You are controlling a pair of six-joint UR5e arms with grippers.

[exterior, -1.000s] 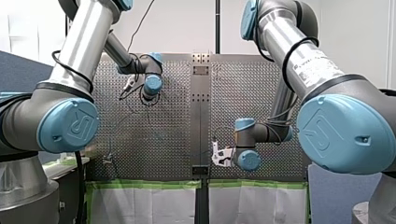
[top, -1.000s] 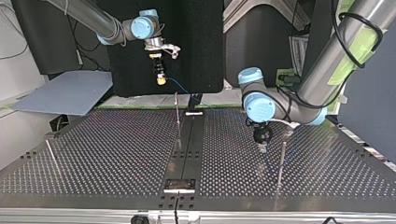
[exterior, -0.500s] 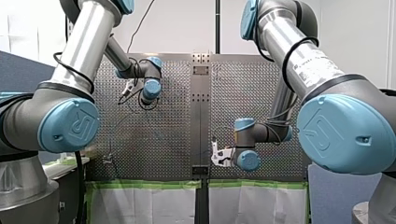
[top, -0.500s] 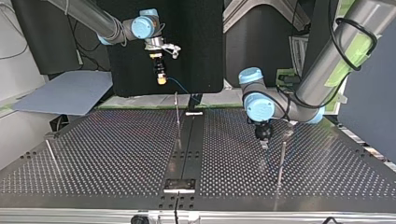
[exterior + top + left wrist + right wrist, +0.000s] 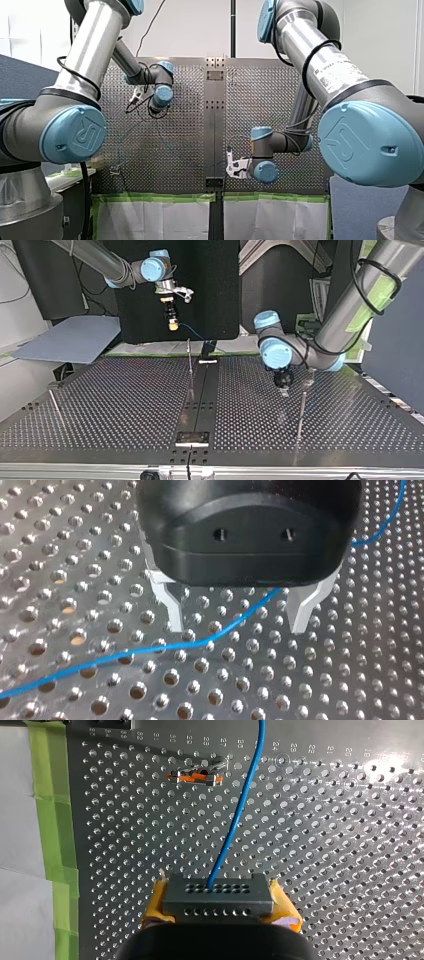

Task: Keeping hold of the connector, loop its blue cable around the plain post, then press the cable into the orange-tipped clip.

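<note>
My right gripper (image 5: 220, 907) clamps the connector (image 5: 218, 892) — high above the table's (image 5: 125, 405) far edge in the top view; its blue cable (image 5: 235, 820) passes beside the orange-tipped clip (image 5: 196, 777). My left gripper (image 5: 237, 625), fingers apart, straddles it.

2 arms (image 5: 92, 42), 1 cable (image 5: 235, 825), 1 connector (image 5: 218, 895), 1 clip (image 5: 195, 777).

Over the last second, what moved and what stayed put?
My left gripper crept slightly toward the top view's right, nearer the post; its fingers straddle the blue cable, open. My right gripper stayed raised, shut on the connector. Nothing taken or released.
</note>
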